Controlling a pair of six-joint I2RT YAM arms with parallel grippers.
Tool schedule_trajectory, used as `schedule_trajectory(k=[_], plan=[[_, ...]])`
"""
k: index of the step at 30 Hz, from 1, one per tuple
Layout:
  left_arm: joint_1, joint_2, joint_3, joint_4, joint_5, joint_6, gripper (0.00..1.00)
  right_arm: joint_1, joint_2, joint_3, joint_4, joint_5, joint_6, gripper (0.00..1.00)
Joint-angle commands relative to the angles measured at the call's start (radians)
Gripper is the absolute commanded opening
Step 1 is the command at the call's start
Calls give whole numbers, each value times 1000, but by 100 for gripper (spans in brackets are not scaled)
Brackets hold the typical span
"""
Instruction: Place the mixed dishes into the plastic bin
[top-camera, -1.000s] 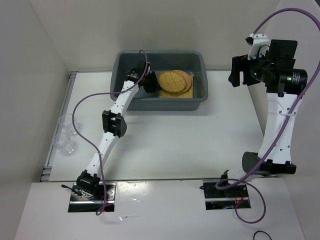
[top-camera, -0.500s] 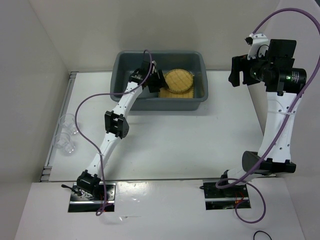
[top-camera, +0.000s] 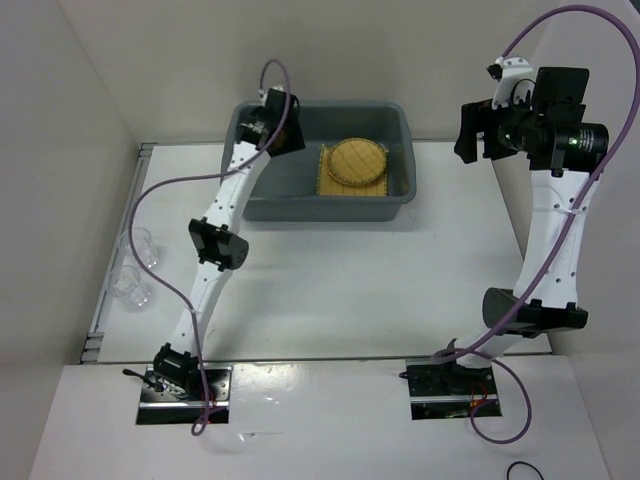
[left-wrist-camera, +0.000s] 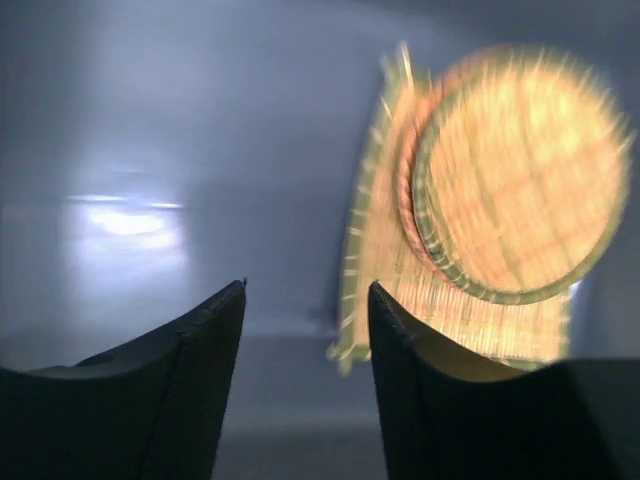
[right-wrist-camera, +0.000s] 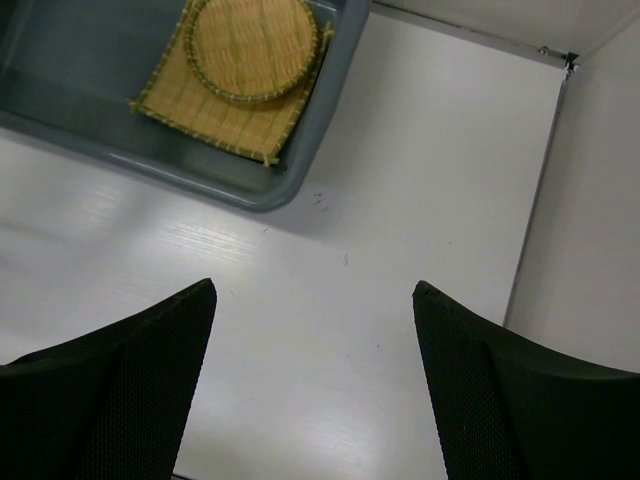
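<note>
The dark grey plastic bin (top-camera: 330, 208) stands at the back of the table. Inside it a square yellow woven mat (top-camera: 327, 185) lies flat, with two round woven discs (top-camera: 358, 160) stacked on it. My left gripper (top-camera: 287, 138) hangs over the bin's back left corner, open and empty. In the left wrist view the left gripper (left-wrist-camera: 307, 290) faces the bin floor, with the discs (left-wrist-camera: 520, 170) and mat (left-wrist-camera: 395, 290) off to the right. My right gripper (right-wrist-camera: 315, 290) is open, raised high right of the bin (right-wrist-camera: 290, 175). Clear cups (top-camera: 133, 268) stand at the table's left edge.
White walls close in the table on the left, back and right. A metal rail (top-camera: 118, 250) runs along the left edge beside the cups. The right arm's wrist camera block (top-camera: 560, 135) juts out high over the table's right side.
My left gripper has let go of a round disc, which now lies stacked on the other, and has pulled back and up to the bin's back left corner. The right arm shifted slightly.
</note>
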Motion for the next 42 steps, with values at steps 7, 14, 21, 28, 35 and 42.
schedule_trajectory(k=[7, 14, 21, 28, 35, 42], plan=[[132, -437, -261, -281, -521, -107, 100, -6, 104, 149, -6, -115, -9, 84], [288, -796, -1037, -38, -520, -230, 100, 12, 144, 180, -6, -133, 0, 84], [555, -1004, -1474, 172, -363, -175, 100, 57, 155, 189, -6, -124, 0, 84], [626, -972, -1595, 259, -216, -144, 100, 66, 164, 189, -6, -106, 0, 84], [648, -932, -1651, 290, -164, -153, 100, 66, 154, 160, -6, -87, 0, 84], [687, -904, -1705, 313, -164, -153, 96, 66, 143, 130, -6, -77, 0, 84]])
